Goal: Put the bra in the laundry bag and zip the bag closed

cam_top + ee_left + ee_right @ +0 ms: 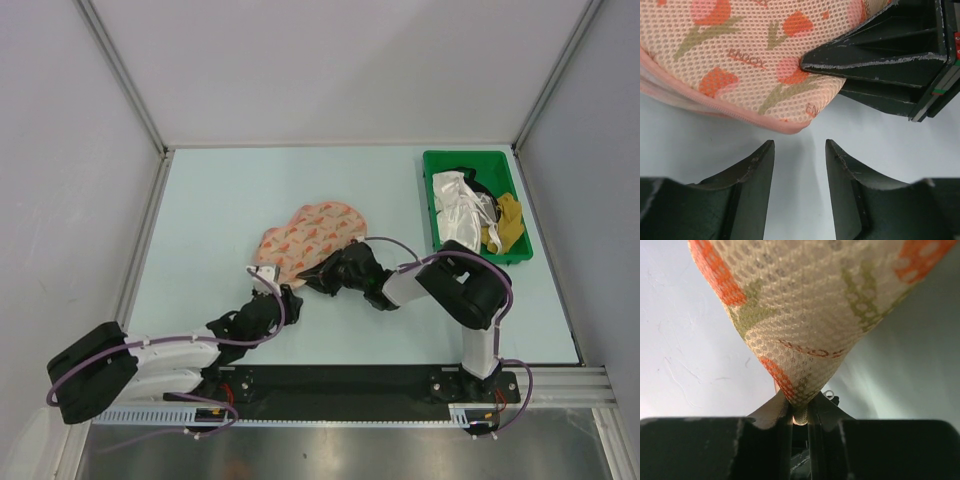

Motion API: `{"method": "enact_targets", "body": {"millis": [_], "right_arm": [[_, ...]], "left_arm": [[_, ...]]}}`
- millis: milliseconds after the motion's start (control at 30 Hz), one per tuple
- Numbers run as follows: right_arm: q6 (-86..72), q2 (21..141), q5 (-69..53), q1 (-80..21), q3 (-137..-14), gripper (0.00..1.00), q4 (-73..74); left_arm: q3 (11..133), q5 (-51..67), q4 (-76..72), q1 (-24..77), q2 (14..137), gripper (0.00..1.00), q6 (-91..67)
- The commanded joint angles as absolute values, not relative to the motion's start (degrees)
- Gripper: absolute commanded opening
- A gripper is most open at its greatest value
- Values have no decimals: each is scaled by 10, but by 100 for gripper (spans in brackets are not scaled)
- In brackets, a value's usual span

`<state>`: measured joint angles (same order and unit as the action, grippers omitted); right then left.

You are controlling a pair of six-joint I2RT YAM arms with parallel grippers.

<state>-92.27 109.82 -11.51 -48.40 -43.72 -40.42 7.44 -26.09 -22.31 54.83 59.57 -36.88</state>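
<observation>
Pale pink mesh, printed with orange tulips on green stems, makes up the laundry bag [310, 232]. It lies on the light table [220, 200] with its two halves folded together. From where I stand I cannot tell what, if anything, is inside it.

The right gripper [799, 412] is at the bag's near edge. Its jaws are pressed tight together on a pinch of the mesh, and the fabric rises out of them in a taut, widening cone. A small metal ring shows just beside that pinched fold.

The left gripper [799, 145] sits low at the bag's near left corner. Its two fingers [752, 175] are spread apart with only bare table between them, and it holds nothing. The rounded corner of the bag is just ahead of the fingertips, not touching them. The pink zip edge [715, 107] runs along the lower side of that corner. In the left wrist view the right gripper's dark fingertip presses into the printed mesh, up and to the right of that corner.

A green bin [428, 200] stands well apart to the right of the bag. In it are crumpled white cloth [455, 195] and a yellow piece [508, 222].
</observation>
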Motion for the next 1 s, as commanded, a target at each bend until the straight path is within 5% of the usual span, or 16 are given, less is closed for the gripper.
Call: {"method": "enact_targets", "body": {"millis": [0, 500, 767, 900, 967], "right_arm": [[-954, 1071, -98, -492, -453, 17, -391], [-989, 1063, -99, -500, -443, 14, -398], [-994, 1057, -98, -502, -433, 9, -402], [-1002, 1060, -99, -503, -432, 7, -409], [-1000, 1058, -98, -503, -428, 4, -407]], "left_arm": [[113, -284, -296, 552, 635, 50, -339], [166, -351, -293, 552, 715, 45, -362], [180, -393, -250, 552, 722, 29, -381], [190, -398, -240, 552, 736, 3, -386], [192, -400, -222, 552, 741, 0, -388]]}}
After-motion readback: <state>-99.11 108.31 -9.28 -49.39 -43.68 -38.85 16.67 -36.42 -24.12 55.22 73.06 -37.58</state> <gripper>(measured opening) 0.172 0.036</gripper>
